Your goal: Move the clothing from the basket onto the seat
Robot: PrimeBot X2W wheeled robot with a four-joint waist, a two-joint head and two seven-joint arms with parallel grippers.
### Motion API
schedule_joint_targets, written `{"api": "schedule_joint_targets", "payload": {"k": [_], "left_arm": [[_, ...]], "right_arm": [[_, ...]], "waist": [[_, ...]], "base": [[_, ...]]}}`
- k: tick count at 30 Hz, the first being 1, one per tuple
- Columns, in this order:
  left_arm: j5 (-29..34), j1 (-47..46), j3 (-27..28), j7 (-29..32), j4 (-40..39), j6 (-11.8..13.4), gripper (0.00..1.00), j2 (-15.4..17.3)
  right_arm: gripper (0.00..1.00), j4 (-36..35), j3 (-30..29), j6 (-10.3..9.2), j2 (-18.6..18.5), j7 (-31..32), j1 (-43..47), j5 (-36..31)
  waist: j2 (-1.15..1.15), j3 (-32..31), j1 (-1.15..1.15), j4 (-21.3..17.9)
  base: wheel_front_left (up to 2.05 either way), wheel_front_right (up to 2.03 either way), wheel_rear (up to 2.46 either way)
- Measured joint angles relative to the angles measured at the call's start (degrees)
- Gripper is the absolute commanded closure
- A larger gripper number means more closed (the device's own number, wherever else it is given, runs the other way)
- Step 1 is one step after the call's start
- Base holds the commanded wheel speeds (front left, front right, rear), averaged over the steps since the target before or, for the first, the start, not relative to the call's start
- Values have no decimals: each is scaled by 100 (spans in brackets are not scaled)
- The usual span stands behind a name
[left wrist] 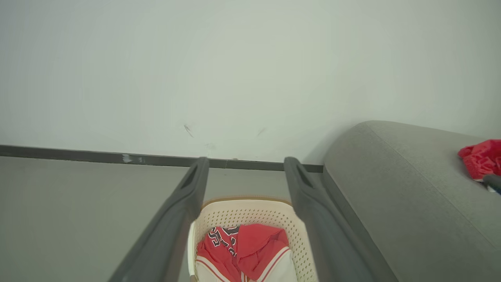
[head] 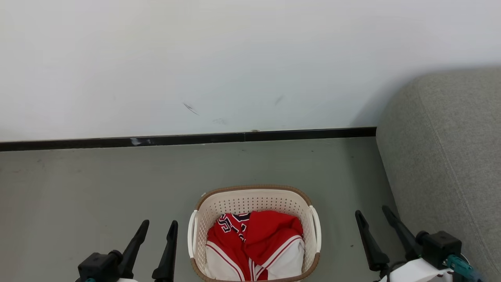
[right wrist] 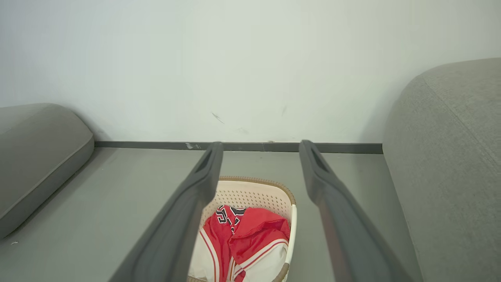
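Observation:
The cream basket with a brown rim stands on the floor at the bottom centre of the head view. Red and white clothing lies crumpled inside it. The grey seat rises just right of the basket. My left gripper hovers open to the left of the basket, holding nothing. My right gripper is open and holding nothing between the basket and the seat. In the left wrist view, another red piece of clothing lies on the seat at the far right.
A white wall with a dark baseboard runs behind the basket. Grey floor spreads to the left. In the right wrist view, a second grey cushion sits at the far left by the wall.

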Motion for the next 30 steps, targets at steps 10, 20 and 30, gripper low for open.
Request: {"api": "schedule_joint_targets", "payload": {"k": [10,20,30], "left_arm": [[1,-28,-97,133,-16,-45,0,13],[63,-389,-267,354,16,-103,0,49],[189,-817,-492,617,166,-202,0,53]], "right_arm": [[0,-346,-52,0,4,0,221,-69],[0,-657,69,0,5,0,259,71],[0,-899,81,0,5,0,244,107]], "waist": [[0,231,0,-142],[0,618,0,-307],[0,1057,0,-495]], "base": [[0,0,0],[0,0,0],[0,0,0]]}}
